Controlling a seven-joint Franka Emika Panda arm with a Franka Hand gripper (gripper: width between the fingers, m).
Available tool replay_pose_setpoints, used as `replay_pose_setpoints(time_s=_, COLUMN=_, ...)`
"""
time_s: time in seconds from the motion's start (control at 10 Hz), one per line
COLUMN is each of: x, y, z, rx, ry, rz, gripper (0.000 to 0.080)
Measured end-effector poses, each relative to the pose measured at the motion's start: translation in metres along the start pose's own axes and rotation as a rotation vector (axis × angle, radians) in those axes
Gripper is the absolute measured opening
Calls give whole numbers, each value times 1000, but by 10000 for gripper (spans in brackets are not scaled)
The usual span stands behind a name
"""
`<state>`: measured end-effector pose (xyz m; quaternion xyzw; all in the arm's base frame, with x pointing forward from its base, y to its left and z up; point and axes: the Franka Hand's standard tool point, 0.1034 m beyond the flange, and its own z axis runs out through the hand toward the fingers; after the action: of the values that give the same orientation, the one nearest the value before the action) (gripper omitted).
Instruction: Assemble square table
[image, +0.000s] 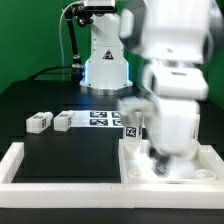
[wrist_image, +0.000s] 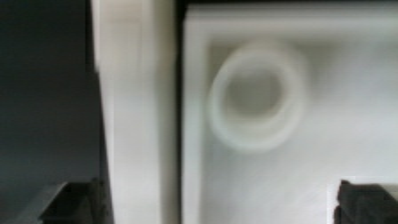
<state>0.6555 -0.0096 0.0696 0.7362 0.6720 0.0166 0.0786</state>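
The square table's white panel (image: 137, 162) lies flat at the front of the exterior view's right, pushed against the white frame bars. My gripper (image: 160, 165) hangs low over it, blurred. Up close in the wrist view, the panel (wrist_image: 329, 60) shows a round corner socket (wrist_image: 258, 95) beside a white bar (wrist_image: 135, 110). My gripper (wrist_image: 221, 203) is open; its dark fingertips (wrist_image: 71, 203) stand far apart with nothing held between them. Two white leg blocks (image: 38, 121) (image: 63, 120) lie on the black surface at the exterior view's left. A tag marker (image: 131, 129) shows at the panel's far edge.
The marker board (image: 100, 118) lies between the leg blocks and the panel. White frame bars (image: 70, 196) border the black work surface at the front and at the exterior view's left. The robot's base (image: 103, 60) stands at the back.
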Motion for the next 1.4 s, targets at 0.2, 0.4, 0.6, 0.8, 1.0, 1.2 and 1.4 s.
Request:
replay_pose_setpoints(time_s=0.2, x=-27, y=-6, z=-19, rx=0, ry=-20, rz=-12, gripper=648)
replay_pose_setpoints(time_s=0.4, x=-32, y=5, z=-28, rx=-19, ry=-21, rz=108, gripper=648)
replay_pose_setpoints(time_s=0.6, x=-31, y=3, z=-26, rx=-15, ry=-20, rz=254, gripper=648)
replay_pose_setpoints(time_s=0.8, x=-50, y=-6, z=-30, rx=-2, ry=-15, rz=340, gripper=648)
replay_pose_setpoints(time_s=1.0, x=-89, y=-40, z=-41, rx=31, ry=-20, rz=472, gripper=648)
replay_pose_setpoints(time_s=1.2, x=-102, y=-54, z=-44, rx=44, ry=-24, rz=627, gripper=648)
replay_pose_setpoints(time_s=1.4, x=-98, y=-53, z=-42, rx=48, ry=-20, rz=752, gripper=648)
